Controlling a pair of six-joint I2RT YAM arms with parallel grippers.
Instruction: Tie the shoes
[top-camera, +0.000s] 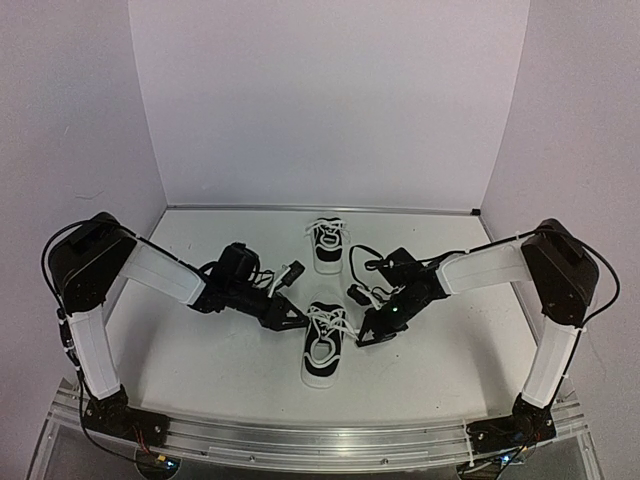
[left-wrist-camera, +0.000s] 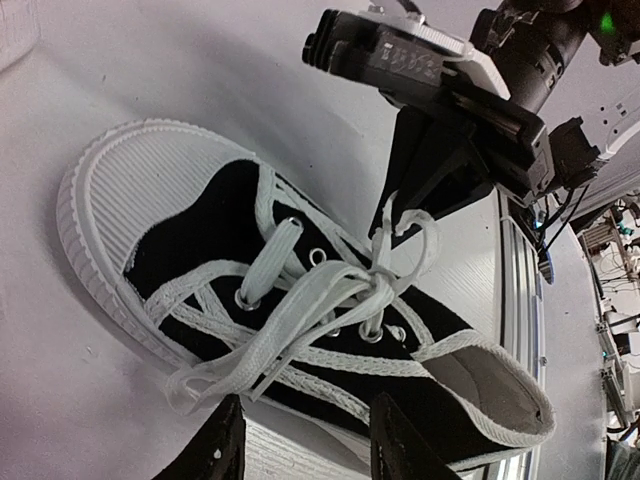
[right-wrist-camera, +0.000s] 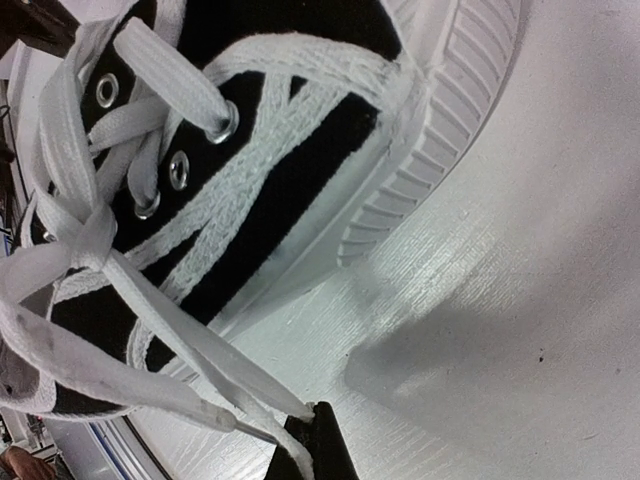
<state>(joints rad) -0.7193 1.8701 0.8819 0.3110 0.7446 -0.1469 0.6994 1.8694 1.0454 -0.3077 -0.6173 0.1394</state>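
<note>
Near shoe (top-camera: 322, 350) sits mid-bench between your two arms. Far shoe (top-camera: 326, 245) stands well apart behind it, close to the back wall (top-camera: 330, 100). You have bare bench (top-camera: 190, 350) open to either side of both shoes, with walls closing in the left, back and right. The aluminium rail (top-camera: 320, 435) marks the near edge, just beyond the near shoe. Your left fingers (left-wrist-camera: 222, 450) stand apart with nothing between them, low beside the shoe's flank. A loose end of the white lace (left-wrist-camera: 300, 310) lies just above them. Your right fingers (right-wrist-camera: 315, 450) are closed together, pinching lace strands that run taut from the knot (right-wrist-camera: 95, 245) to their tip. The left wrist view gives you what the top view hides: the ribbed toe cap (left-wrist-camera: 130, 180) points away from the rail, the pale heel opening faces it, and a lace loop rises to the right fingers. The right wrist view shows the metal eyelets and the sole's ridged edge against the bench.
</note>
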